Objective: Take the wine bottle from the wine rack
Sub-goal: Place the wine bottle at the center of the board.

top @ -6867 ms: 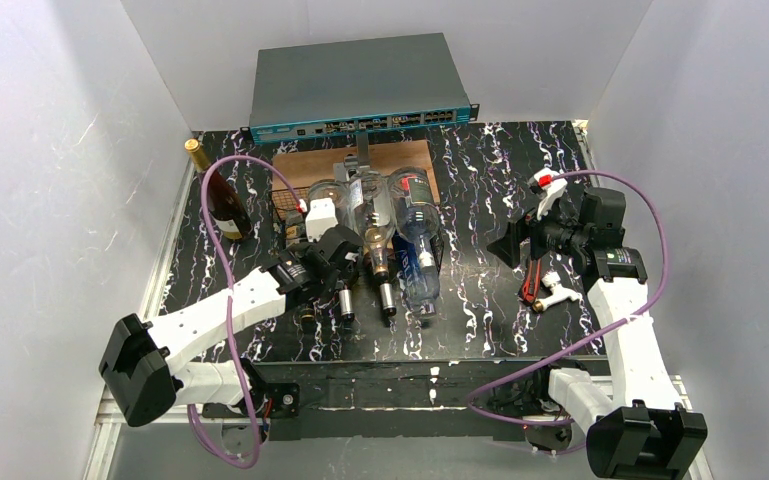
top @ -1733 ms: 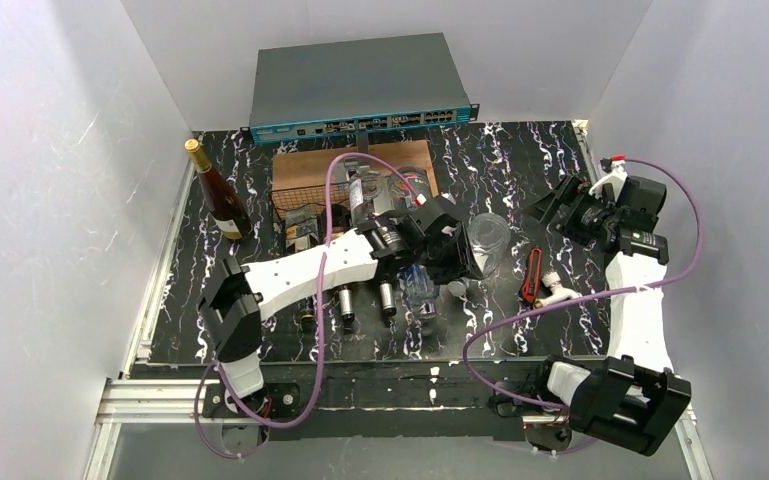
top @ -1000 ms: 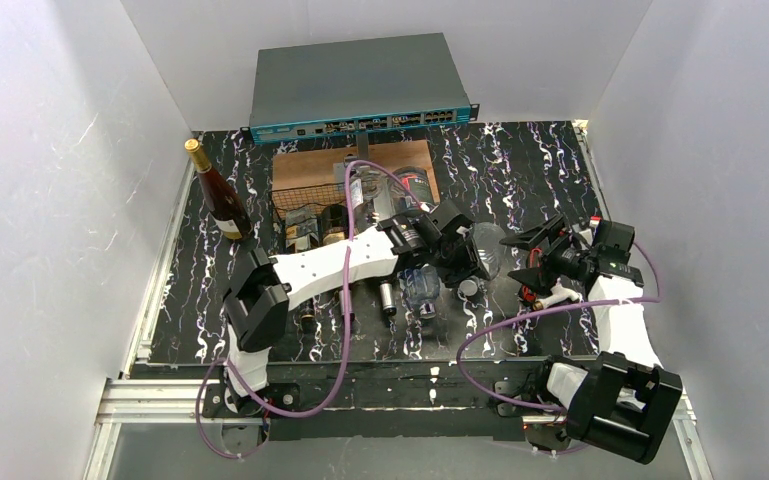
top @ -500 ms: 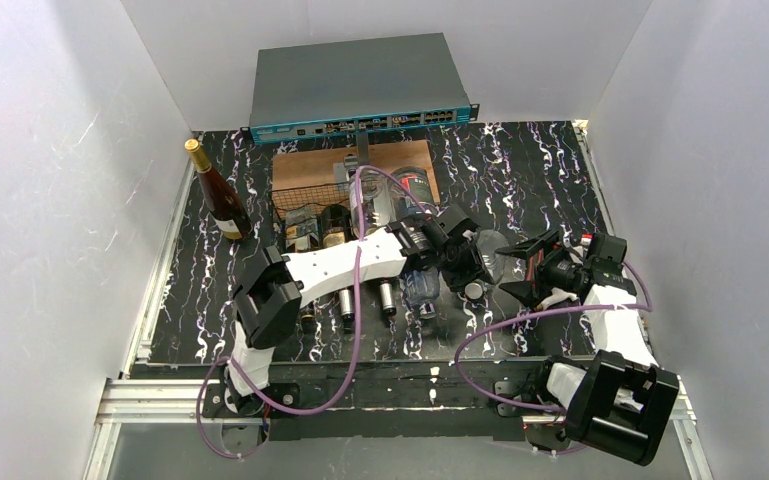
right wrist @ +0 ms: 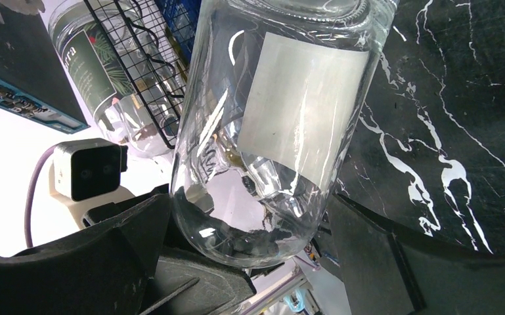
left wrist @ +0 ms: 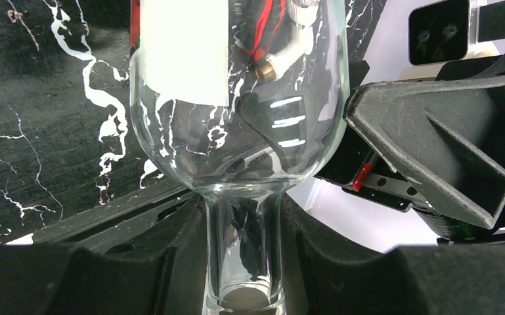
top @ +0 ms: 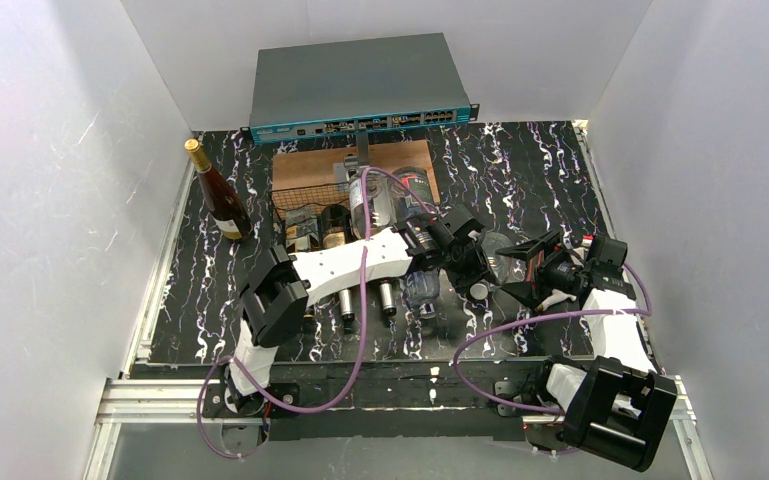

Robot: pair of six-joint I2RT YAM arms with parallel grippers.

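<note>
1. The left gripper [left wrist: 243, 259] is clamped almost shut on the neck of the clear wine bottle [right wrist: 282, 118]. The bottle hangs off to the right of the wine rack [top: 300, 198], over the marbled table [top: 520, 170] and between the two arms; whether any part of it touches the table cannot be told.
2. The right gripper [top: 522, 268] stands spread wide and has hold of nothing; one finger is on each side of the bottle's body at its shoulder end. Whether either finger touches the glass cannot be told.
3. The bottle's long axis runs from the left wrist outward: neck in the left fingers, pale-labelled body beyond them. In the right wrist view the shoulder is nearest the palm and the base points away.
4. The right arm is the nearer one to the body, and its jaws lie across the axis; by judgement a plain closing there would take the bottle's weight. The left arm commands only the neck.
5. The rack lies to the left of the held bottle, apart from it; other bottles [top: 415, 190] lie in its cradles, necks toward the near edge. On this showing the lift-off looks done and the set-down not yet.
</note>
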